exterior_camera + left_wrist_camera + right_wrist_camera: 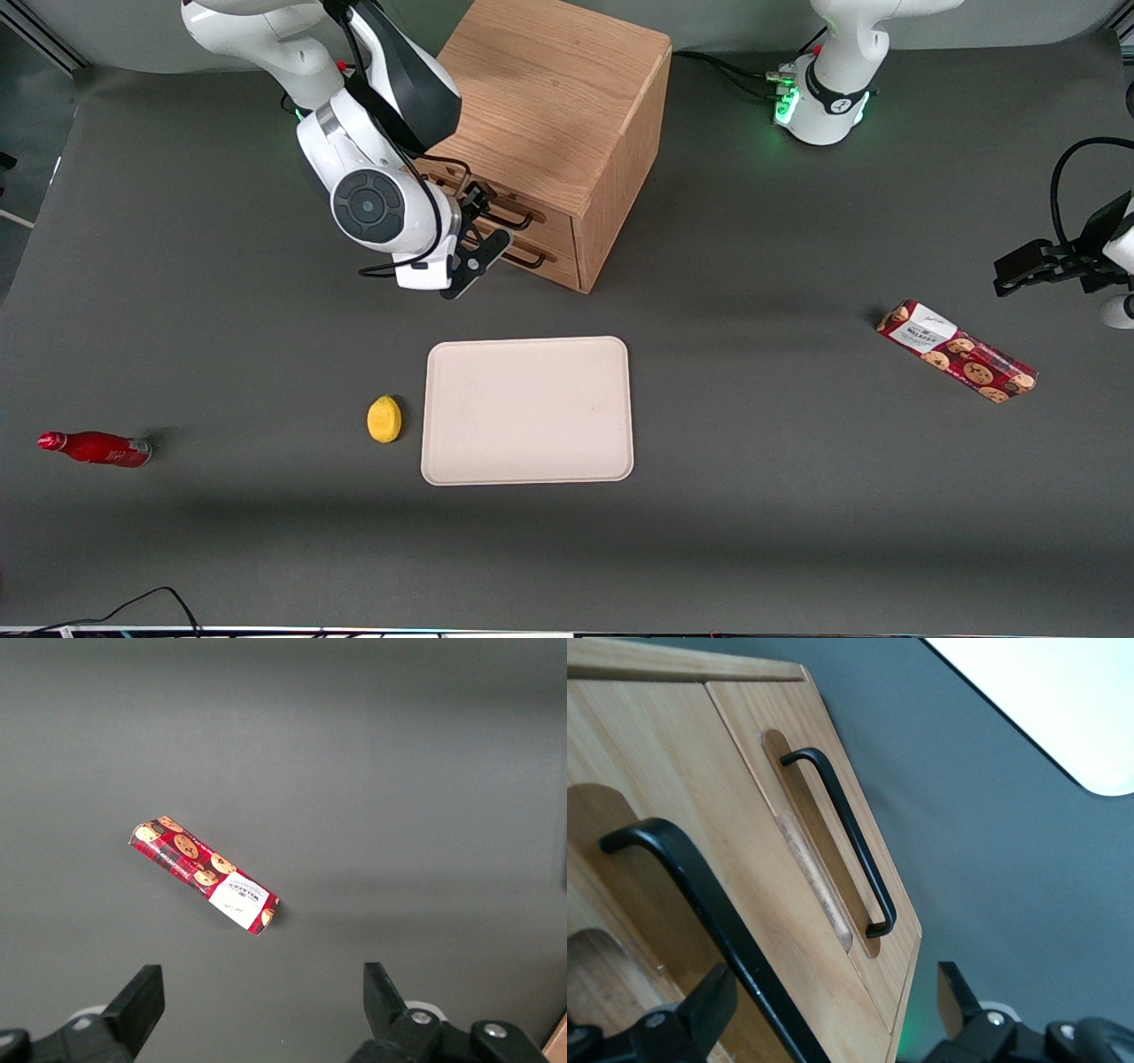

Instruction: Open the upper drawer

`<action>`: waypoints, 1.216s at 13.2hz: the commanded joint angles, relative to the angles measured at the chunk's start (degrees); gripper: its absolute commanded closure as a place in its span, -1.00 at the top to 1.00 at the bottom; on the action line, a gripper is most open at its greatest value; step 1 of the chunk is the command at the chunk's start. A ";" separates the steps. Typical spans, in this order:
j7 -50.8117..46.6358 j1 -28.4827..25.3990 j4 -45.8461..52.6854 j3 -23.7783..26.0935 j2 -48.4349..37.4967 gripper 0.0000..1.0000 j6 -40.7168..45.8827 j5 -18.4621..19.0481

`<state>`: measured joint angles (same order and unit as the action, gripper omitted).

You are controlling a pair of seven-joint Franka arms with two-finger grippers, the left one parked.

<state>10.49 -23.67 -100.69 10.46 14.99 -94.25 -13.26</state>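
The wooden cabinet (567, 124) is shown standing on the grey tabletop (753, 425), farther from the front camera than the cream tray (529, 410). The upper drawer (545, 223) is seen at the top of the cabinet's front, directly above the lower drawer (554, 263); both are seen shut flush with the front. The end effector (483, 239) is held in front of the drawers, level with the handles. In the right wrist view its fingers (700, 1010) are spread apart, and the upper drawer's dark bar handle (718, 921) is seen passing between them without being pinched. The lower handle (842, 837) lies just beside it. A yellow lemon (384, 418) rests beside the tray, a red bottle (96, 448) lies toward the working arm's end, and a biscuit packet (957, 351) toward the parked arm's end.
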 commanded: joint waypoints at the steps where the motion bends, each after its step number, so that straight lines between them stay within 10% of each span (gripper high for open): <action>1: 1.73 0.20 -1.44 0.26 -1.36 1.00 -0.76 -0.01; 16: 1.81 0.29 -2.32 0.35 0.83 1.00 -1.99 -0.10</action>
<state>10.99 -23.67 -102.73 10.57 15.24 -95.35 -13.27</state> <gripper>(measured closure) 0.000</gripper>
